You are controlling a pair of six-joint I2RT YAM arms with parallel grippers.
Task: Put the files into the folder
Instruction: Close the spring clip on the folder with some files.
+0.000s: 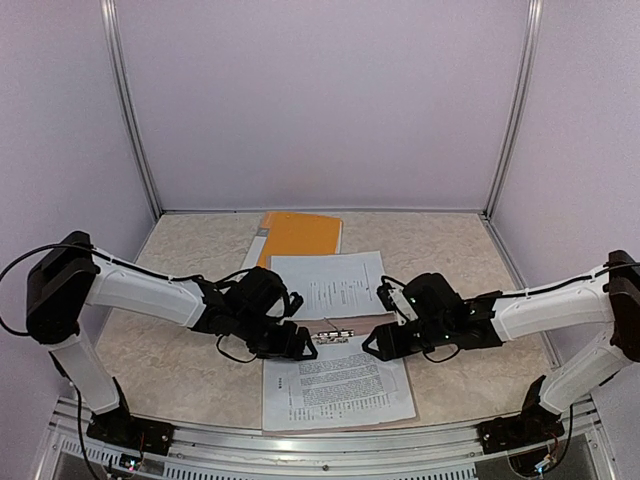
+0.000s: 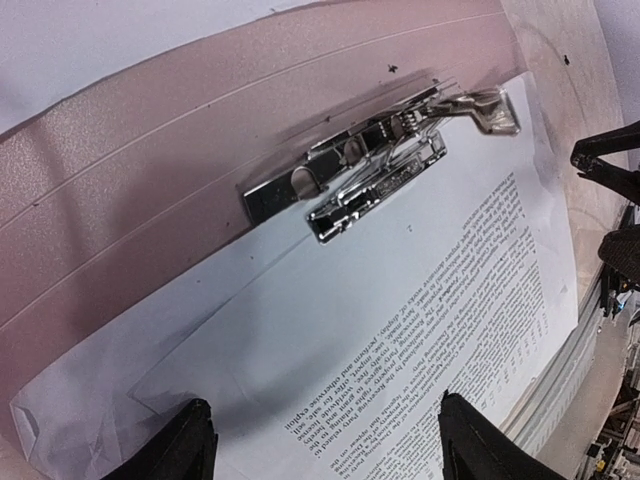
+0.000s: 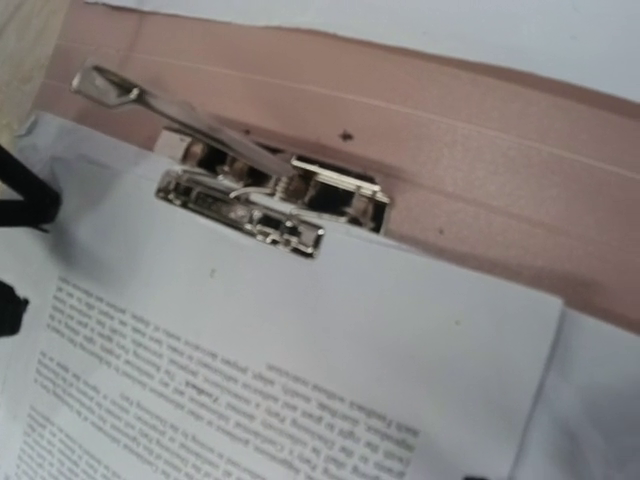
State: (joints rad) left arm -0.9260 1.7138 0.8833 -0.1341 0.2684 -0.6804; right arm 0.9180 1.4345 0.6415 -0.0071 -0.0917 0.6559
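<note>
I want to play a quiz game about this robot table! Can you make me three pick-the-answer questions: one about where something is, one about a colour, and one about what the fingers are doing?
1. Where is the orange folder?
A) at the far side of the table
B) between the arm bases
C) in the right fingers

2. What colour is the metal clip?
A) red
B) silver
C) blue

3. The left fingers are:
A) shut on a pen
B) out of sight
C) open, holding nothing

Answers: 1 A, it lies behind the papers; 2 B, it shines silver; 3 C, they stand apart above the papers.
</note>
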